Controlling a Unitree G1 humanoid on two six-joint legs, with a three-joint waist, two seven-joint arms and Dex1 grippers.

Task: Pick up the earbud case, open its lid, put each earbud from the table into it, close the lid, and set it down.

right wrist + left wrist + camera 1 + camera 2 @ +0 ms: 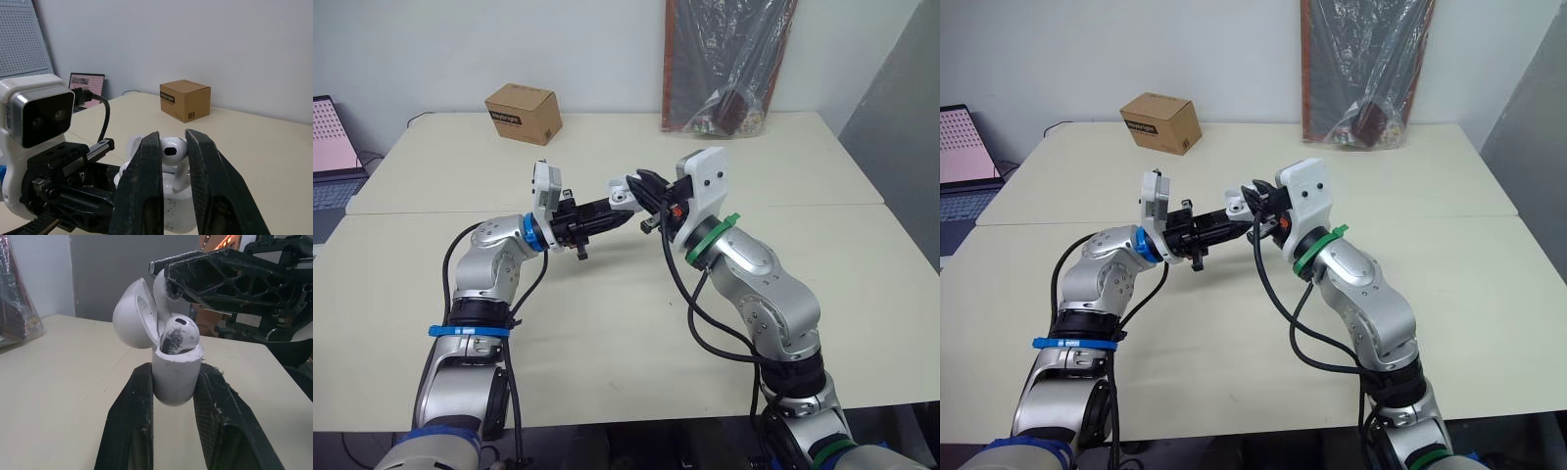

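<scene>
We see the left jaws narrowed onto the earbud case [176, 377], gripping its rounded body from both sides. The flanks of the case are covered where the jaws press. The lid [132, 316] stands swung back and open. A seated earbud [179, 335] sits in the case, with its head above the rim and its stem out of sight inside.

The right jaws meet the case from the opposite side and pinch the second earbud [173, 149] by its head, directly over the open case. Its stem runs down behind the seated earbud. We cannot tell whether it has entered its socket or only touches the rim.

The case is held in the air above the middle of the desk [607, 323], roughly over the seam where the two desk tops join. From the head views it is a small white shape [622, 196] between the two arms, and the earbuds cannot be made out there.

A cardboard box [523, 113] stands near the far edge towards the left corner. A plastic-wrapped bundle [729, 69] leans against the wall at the far edge on the right, its contents hard to read. A laptop [333, 147] sits off the left edge, cut off by the frame.
</scene>
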